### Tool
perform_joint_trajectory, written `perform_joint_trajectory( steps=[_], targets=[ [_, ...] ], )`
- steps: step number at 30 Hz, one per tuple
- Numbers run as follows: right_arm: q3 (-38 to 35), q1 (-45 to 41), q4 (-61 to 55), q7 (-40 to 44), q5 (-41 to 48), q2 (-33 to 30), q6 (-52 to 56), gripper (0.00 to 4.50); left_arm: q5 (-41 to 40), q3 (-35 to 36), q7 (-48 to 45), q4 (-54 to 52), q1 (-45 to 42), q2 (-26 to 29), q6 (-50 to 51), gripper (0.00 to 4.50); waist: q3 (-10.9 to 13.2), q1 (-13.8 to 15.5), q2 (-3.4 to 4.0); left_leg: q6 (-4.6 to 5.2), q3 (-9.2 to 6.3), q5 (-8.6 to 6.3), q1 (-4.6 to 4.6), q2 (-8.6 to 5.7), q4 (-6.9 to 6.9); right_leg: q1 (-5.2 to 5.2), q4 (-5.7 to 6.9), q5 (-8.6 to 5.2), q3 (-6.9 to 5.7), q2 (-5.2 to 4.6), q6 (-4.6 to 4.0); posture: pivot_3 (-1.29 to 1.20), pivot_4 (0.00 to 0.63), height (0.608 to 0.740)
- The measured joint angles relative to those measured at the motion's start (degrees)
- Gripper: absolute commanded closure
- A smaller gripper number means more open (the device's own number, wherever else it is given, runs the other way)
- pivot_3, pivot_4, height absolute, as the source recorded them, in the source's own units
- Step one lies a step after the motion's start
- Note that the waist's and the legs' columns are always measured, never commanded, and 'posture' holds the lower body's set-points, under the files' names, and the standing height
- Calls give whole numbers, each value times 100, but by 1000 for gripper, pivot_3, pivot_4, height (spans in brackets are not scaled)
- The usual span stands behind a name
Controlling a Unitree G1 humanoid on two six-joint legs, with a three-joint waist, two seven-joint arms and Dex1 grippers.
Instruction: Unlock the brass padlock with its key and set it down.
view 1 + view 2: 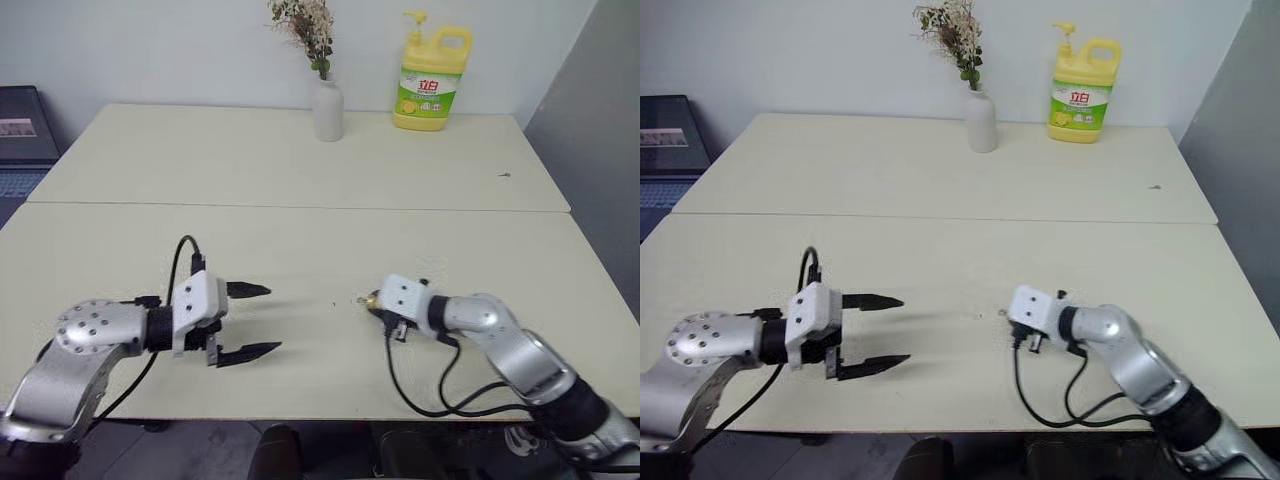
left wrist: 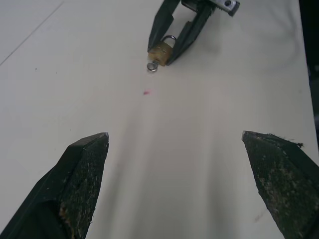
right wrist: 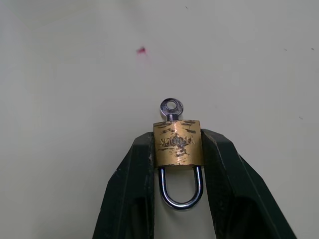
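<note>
**Padlock clamped in the right gripper, key head facing the open left gripper**

The brass padlock (image 3: 177, 143) is held between the 2 fingers of the right gripper (image 3: 178, 149), which is closed narrowly on the sides of the brass body, low over the desk (image 1: 300, 170). The padlock's long axis is seen to run along the gripper's own line: the silvery shackle (image 3: 181, 191) points back toward the wrist, and the key (image 3: 171, 107) stands seated in the far end of the body, its round head sticking out past the fingertips.

The left gripper (image 1: 252, 322) is spread wide and holds nothing. It is aimed across the desk at the right gripper, with a clear stretch of bare desk between them. The key head is therefore the part nearest to the left gripper, and the left arm is judged the one to reach in and turn it.

The seated key and the closed shackle are shown plainly in the right wrist view. In the head views the padlock is reduced to a small glint at the right fingertips.
</note>
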Motion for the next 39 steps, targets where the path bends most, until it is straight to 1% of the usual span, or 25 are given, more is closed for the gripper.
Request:
perform_joint_trajectory(
  steps=[2, 3, 4, 6, 8, 10, 14, 17, 21, 29, 33, 39],
  targets=[
    [-328, 193, 43, -6, -230, -521, -672, 3561, -57, -263, 40, 158, -401, -199, 254, 0, -2, 4, -6, 0, 1, 0, 1, 1, 2, 3, -2, 2, 2, 1, 3, 0, 150, 740],
    [-453, 215, 85, -54, -344, -614, -958, 3561, -61, -333, 39, 231, -520, -237, 332, 0, -3, -18, -8, 0, 1, 0, 5, 3, 0, 3, -1, 2, 6, 3, 3, 0, 150, 740],
    [-557, 250, 169, -242, -531, -695, -1463, 3561, -64, -427, 36, 338, -700, -283, 415, 0, -3, -50, -9, 1, 0, 0, 7, 5, 1, 3, 0, 3, 8, 8, 3, 0, 150, 740],
    [-705, 260, 363, -695, -956, -728, -2458, 3561, -128, -496, 37, 467, -996, -376, 529, 0, -3, -130, -9, 2, -6, 0, 10, 9, -2, 2, 3, 2, 8, 13, 3, 0, 150, 740],
    [-769, 264, 612, -1203, -1477, -803, -3340, 3561, -211, -500, 27, 527, -1191, -456, 644, 0, -3, -151, -8, 2, -5, 0, 9, 7, -2, 2, 5, 2, 10, 13, 2, 0, 150, 740],
    [-863, 264, 838, -1649, -1915, -835, -3985, 3561, -251, -507, 19, 626, -1364, -491, 725, 0, -3, -147, -8, 1, -4, 0, 8, 6, 0, 3, 4, 3, 10, 12, 2, 0, 150, 740],
    [-1102, 258, 994, -2139, -2250, -711, -4740, 3561, -383, -574, 55, 731, -1734, -710, 1057, 0, -3, -121, -8, 1, -3, 1, 6, 3, 3, 7, 5, 4, 11, 7, 0, 0, 150, 740],
    [-1218, 209, 995, -2254, -2278, -620, -5248, 3561, -495, -654, 119, 731, -2055, -802, 1410, 0, -3, -116, -8, 1, -4, 1, 6, 3, 4, 8, 5, 4, 10, 8, 0, 0, 150, 740],
    [-1228, 110, 994, -2242, -2079, -467, -5739, 3561, -674, -671, 263, 705, -2422, -865, 1903, 0, -3, -122, -8, 1, -5, 1, 8, 3, 4, 10, 6, 13, 10, 8, -14, 0, 150, 740],
    [-1243, -45, 991, -1981, -1951, -282, -5955, 3561, -1146, -778, 642, 695, -2844, -1309, 2835, 0, -3, -99, -8, 0, -9, 1, 9, 2, 7, 15, 6, 19, 8, 8, -26, 0, 150, 740],
    [-1256, -45, 995, -1867, -1947, -250, -5964, 3561, -1110, -967, 703, 739, -2953, -1474, 2848, 0, -3, -96, -8, 0, -10, 2, 10, 2, 8, 16, 8, 20, 6, 8, -26, 0, 150, 740],
    [-1303, -45, 994, -1763, -1944, -127, -5925, 3561, -993, -1152, 641, 811, -3015, -1486, 2715, 0, -3, -95, -8, -1, -10, 2, 13, 2, 8, 18, 9, 20, 8, 8, -27, 0, 150, 740]
  ],
)
